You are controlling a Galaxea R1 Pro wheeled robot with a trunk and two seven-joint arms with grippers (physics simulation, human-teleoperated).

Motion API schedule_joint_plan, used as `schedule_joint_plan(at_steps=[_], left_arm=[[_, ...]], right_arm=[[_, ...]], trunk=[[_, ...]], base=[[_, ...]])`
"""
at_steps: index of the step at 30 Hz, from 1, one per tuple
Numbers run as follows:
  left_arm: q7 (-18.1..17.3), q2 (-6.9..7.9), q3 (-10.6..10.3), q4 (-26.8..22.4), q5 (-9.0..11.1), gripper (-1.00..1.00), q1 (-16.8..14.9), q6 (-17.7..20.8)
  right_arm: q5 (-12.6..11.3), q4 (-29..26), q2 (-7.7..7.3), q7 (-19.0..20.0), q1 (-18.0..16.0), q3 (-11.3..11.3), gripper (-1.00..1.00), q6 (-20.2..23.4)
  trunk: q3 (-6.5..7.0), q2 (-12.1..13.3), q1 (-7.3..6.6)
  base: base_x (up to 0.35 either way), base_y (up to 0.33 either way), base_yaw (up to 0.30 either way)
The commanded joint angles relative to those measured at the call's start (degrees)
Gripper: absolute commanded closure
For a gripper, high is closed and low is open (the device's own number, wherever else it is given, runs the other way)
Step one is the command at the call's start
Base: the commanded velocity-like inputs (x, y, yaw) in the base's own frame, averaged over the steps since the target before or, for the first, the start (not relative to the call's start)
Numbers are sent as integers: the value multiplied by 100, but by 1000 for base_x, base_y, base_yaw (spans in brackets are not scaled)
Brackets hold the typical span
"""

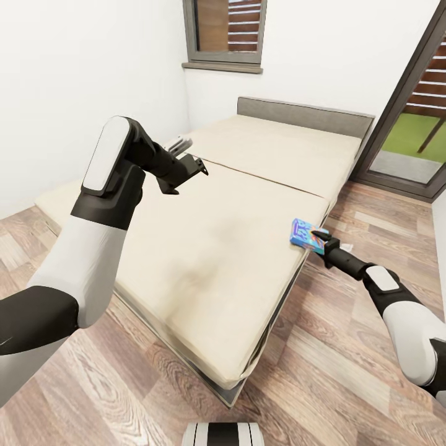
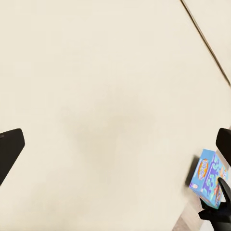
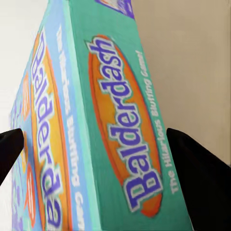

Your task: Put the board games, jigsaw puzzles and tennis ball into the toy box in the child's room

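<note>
From the head camera, a low bed [image 1: 235, 248] with a bare cream mattress and a grey headboard [image 1: 306, 116] takes up most of the wood plank floor [image 1: 347, 359], with a window [image 1: 226, 31] in the white wall beyond it and a glass door [image 1: 412, 124] at the right. A small blue board game [image 1: 308, 234] sits at the bed's right edge, about halfway along it, and the right gripper [image 1: 320, 239] has reached it from the floor side — its dark fingers are at the box's outer end. The left arm is raised over the mattress near the bed's left edge, its left gripper [image 1: 179, 145] pointing down at the mattress; from here its finger spacing cannot be told. The left wrist camera looks down on the plain mattress, with the dark fingertips [image 2: 9, 150] spread far apart at either side of the picture and nothing between them; the blue board game [image 2: 208, 178] lies at the mattress edge with the right gripper [image 2: 220, 202] against it. The right wrist camera is pressed close to the box — its teal side reads "Balderdash" in purple on an orange oval — and the two black fingers [image 3: 197, 178] stand on either side of the box [image 3: 106, 125], pinching it.
</note>
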Motion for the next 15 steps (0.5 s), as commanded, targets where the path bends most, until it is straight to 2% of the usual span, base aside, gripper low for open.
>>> schedule_joint_plan(at_steps=[1, 15], left_arm=[[50, -1, 1, -2, 35, -100, -5, 46], [52, 8, 1, -2, 2, -100, 28, 49]], right_arm=[[202, 6, 3, -208, 0, -3, 100, -37], [193, -246, 6, -195, 8, -14, 100, -104]], trunk=[[-6, -1, 1], [-6, -1, 1]], base=[[0, 0, 0], [0, 0, 0]])
